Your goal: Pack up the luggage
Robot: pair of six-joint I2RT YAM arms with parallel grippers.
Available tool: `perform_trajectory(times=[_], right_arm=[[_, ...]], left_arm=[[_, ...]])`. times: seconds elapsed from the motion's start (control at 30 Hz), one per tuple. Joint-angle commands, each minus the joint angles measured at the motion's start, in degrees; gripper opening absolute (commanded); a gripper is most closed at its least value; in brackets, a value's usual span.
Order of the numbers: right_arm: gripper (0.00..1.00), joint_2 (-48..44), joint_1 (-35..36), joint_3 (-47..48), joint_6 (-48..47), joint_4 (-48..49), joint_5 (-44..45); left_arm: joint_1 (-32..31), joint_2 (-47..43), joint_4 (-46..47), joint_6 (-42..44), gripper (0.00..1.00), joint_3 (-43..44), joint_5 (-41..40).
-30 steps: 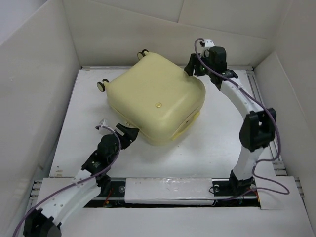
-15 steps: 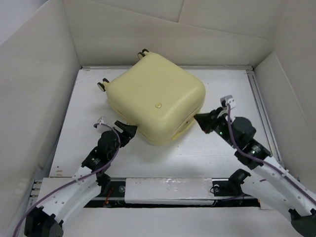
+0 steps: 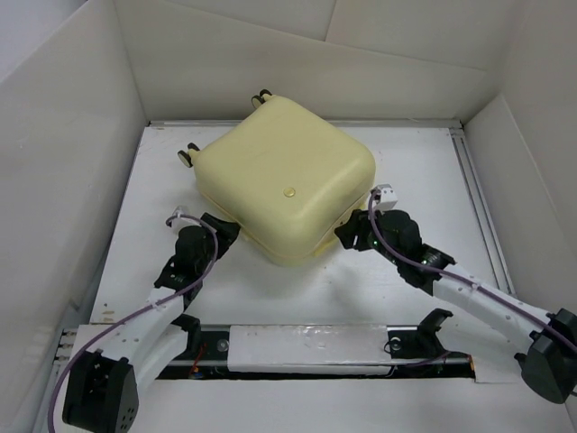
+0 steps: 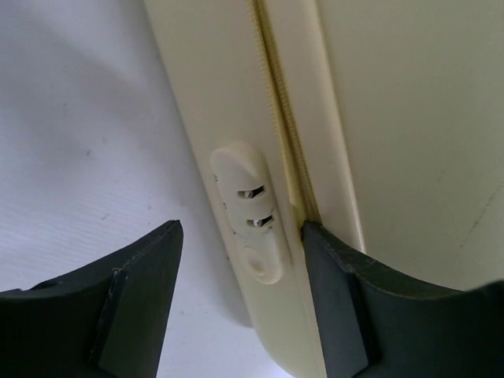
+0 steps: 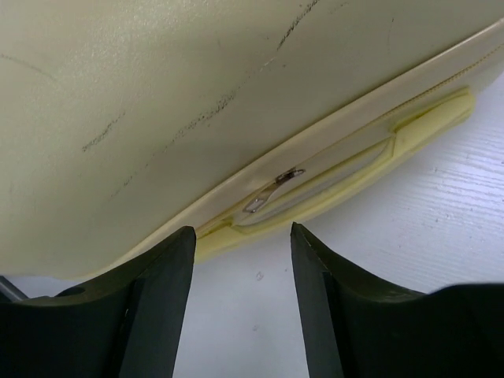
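The luggage (image 3: 284, 185) is a pale yellow hard-shell suitcase lying flat and closed in the middle of the white table, with its wheels (image 3: 185, 158) at the far left. My left gripper (image 3: 221, 231) is open at its near-left side. In the left wrist view, the left gripper (image 4: 240, 230) straddles the lower shell's edge around a small lock piece (image 4: 248, 213); one finger (image 4: 331, 291) touches the zipper seam and the other stands apart. My right gripper (image 3: 347, 236) is open at the near-right side. In the right wrist view, the right gripper (image 5: 240, 232) sits just below a metal zipper pull (image 5: 272, 191) and a yellow handle (image 5: 394, 134), holding nothing.
White walls (image 3: 72, 153) enclose the table on the left, back and right. A metal rail (image 3: 306, 347) with the arm bases runs along the near edge. Bare tabletop (image 3: 424, 189) lies to the right of the suitcase.
My right arm has swung from the far right corner down to the suitcase's near-right side. My left gripper has pushed forward against the near-left edge. The suitcase has not moved.
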Motion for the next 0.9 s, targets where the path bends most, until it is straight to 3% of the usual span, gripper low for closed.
perform_trajectory(times=[0.0, 0.2, 0.27, 0.47, 0.57, 0.63, 0.87], right_arm=[[0.56, 1.7, 0.4, 2.9, 2.3, 6.9, 3.0], [0.54, 5.6, -1.4, 3.9, 2.3, 8.0, 1.5], [0.48, 7.1, -1.4, 3.9, 2.3, 8.6, 1.5], [0.11, 4.3, -1.4, 0.0, 2.8, 9.8, 4.5], [0.0, 0.8, -1.4, -2.6, 3.3, 9.8, 8.2], [0.0, -0.8, -1.4, -3.8, 3.3, 9.0, 9.0], [0.0, -4.0, -2.0, -10.3, 3.9, 7.7, 10.3]], left_arm=[[0.1, 2.4, 5.0, 2.1, 0.57, 2.2, 3.8], [0.1, 5.6, 6.2, 2.6, 0.51, 4.1, 3.3], [0.1, 6.7, 6.7, 3.1, 0.46, 4.2, 3.9], [0.1, 7.8, 10.6, 2.6, 0.35, 1.1, 5.0], [0.1, 7.2, 11.2, 2.6, 0.3, 0.6, 5.0], [0.1, 6.5, 10.5, 2.6, 0.26, 0.6, 5.0], [0.1, 1.8, 6.6, 3.8, 0.25, 2.4, 5.8]])
